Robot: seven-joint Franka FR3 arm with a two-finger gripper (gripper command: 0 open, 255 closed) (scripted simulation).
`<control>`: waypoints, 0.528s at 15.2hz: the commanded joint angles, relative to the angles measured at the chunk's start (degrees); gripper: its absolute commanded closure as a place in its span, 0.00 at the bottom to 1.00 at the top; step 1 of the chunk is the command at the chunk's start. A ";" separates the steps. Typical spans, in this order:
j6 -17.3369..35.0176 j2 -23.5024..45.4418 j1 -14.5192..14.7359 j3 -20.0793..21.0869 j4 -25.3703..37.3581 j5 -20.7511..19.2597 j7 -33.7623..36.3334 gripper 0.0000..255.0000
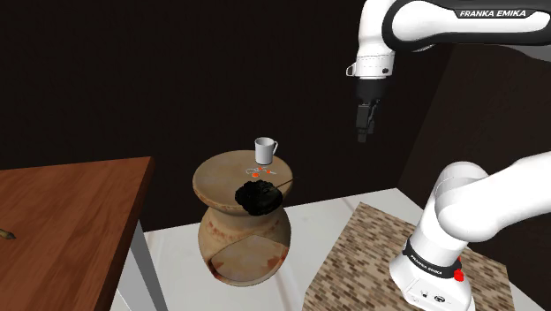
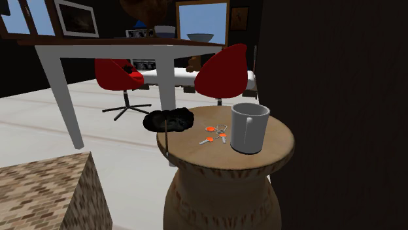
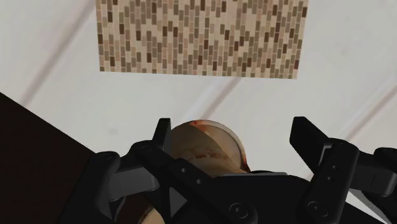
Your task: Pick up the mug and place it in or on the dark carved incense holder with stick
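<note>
Keys [image 2: 214, 134] lie between mug [image 2: 250, 127] and incense holder [image 2: 169, 120] (all on 1 stool [image 2: 282, 147]).

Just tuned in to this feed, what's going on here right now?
The arm's gripper hangs open in the air, above and toward the shoulder view's right of the round wooden stool, holding nothing. The mug stands upright on the stool top, with orange-tagged keys beside it. The dark incense holder sits at the stool's edge, apart from the mug. The pick has not yet begun.
</note>
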 commanded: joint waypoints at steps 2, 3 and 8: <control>1.95 1.77 0.08 -0.03 0.09 -0.10 -0.07 0.00; 3.86 3.60 0.15 -0.07 0.26 -0.20 -0.14 0.00; 12.77 13.27 0.48 -0.24 2.35 -0.59 -0.47 0.00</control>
